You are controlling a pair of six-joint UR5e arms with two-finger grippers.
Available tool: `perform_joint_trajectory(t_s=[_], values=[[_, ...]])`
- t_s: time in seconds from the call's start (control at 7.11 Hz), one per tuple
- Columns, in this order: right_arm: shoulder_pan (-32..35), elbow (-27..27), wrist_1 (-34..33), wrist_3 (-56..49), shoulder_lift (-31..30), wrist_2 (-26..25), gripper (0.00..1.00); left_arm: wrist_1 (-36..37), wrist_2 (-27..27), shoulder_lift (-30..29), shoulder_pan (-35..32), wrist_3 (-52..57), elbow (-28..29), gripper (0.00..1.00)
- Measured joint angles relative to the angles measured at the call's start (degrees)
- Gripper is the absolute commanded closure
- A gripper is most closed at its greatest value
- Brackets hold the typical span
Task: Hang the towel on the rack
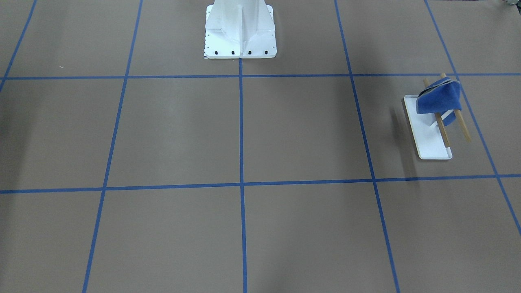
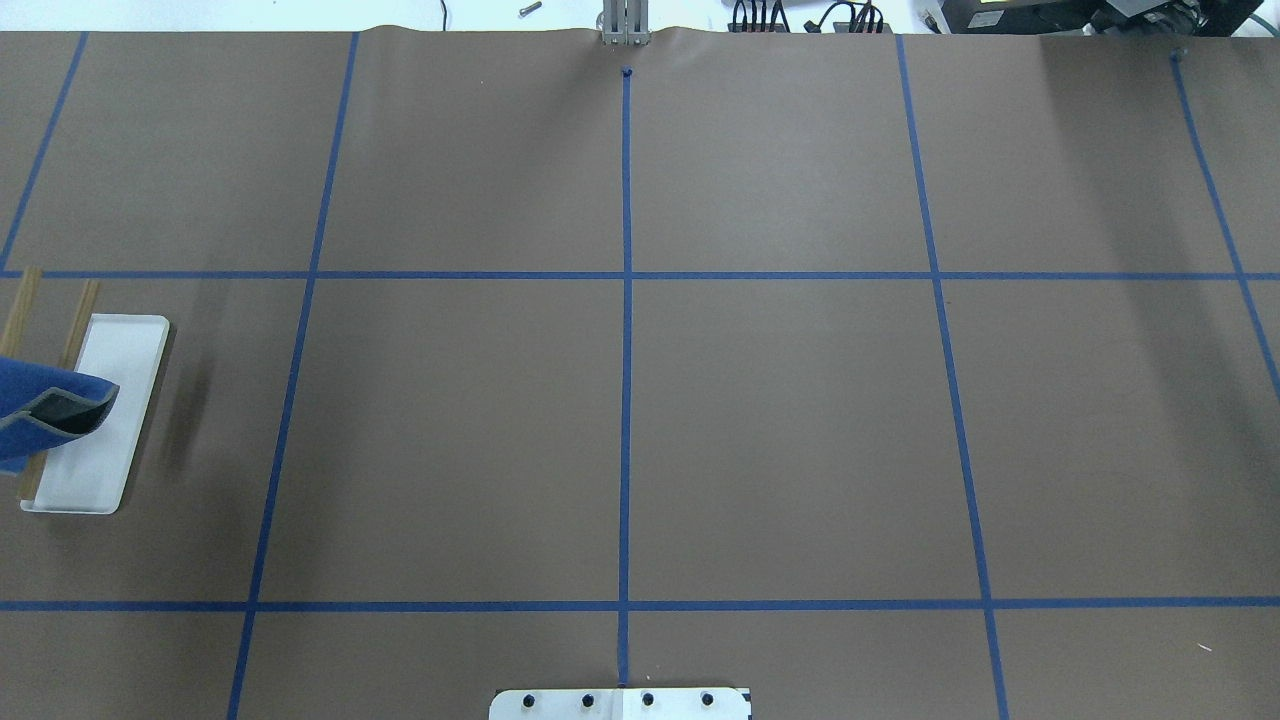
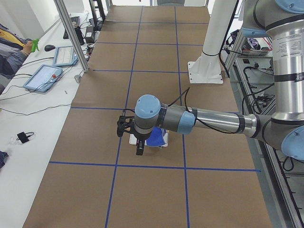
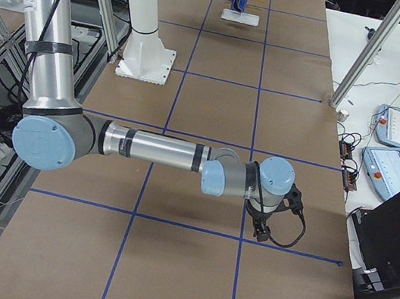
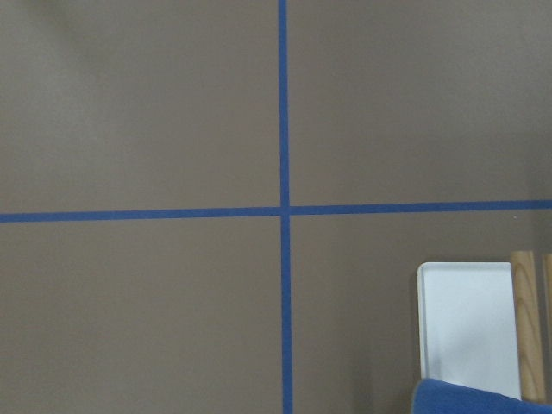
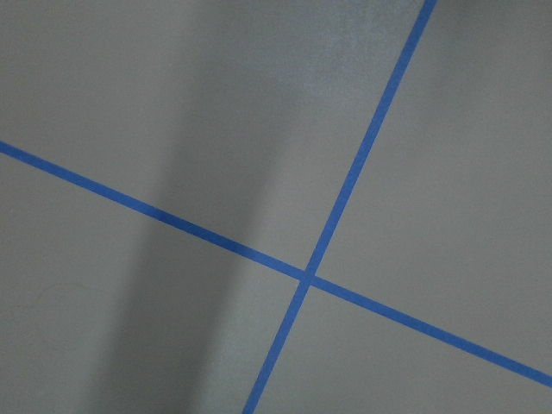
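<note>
Your left gripper (image 3: 138,149) hangs close by the rack (image 1: 432,143), and it is fully open. The right gripper (image 4: 263,233) is fully open too, well apart from the rack. The towel (image 1: 438,100) is draped over the rack's two bars. The white pedestal (image 1: 240,36) stands well apart from the rack.

The towel (image 1: 438,99) hangs across the top of the rack (image 1: 432,143), which stands on the table (image 1: 244,134) at the robot's left, well apart from the pedestal (image 1: 240,32).

We see a royal-blue towel (image 1: 438,101), a white rack (image 1: 427,138) with light-wood bars (image 1: 443,132), and a brown table (image 1: 301,130) gridded by blue tape lines (image 1: 241,122).
</note>
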Motion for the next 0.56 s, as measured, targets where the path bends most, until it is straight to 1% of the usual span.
perform_joint_trajectory(t_s=[0.14,0.28,0.56], values=[[0.57,2.34,-3.05,-1.77,-0.65,-1.15,0.0,0.18,0.03,0.01,-0.03,0.79,-0.19,0.02],[0.86,5.29,-4.26,-2.5,-2.96,-2.08,0.0,0.27,0.22,0.0,-0.05,1.83,-0.16,0.02],[0.98,11.85,-4.66,-2.27,-9.15,-2.4,0.0,0.3,0.49,-0.01,-0.01,2.66,0.44,0.02]])
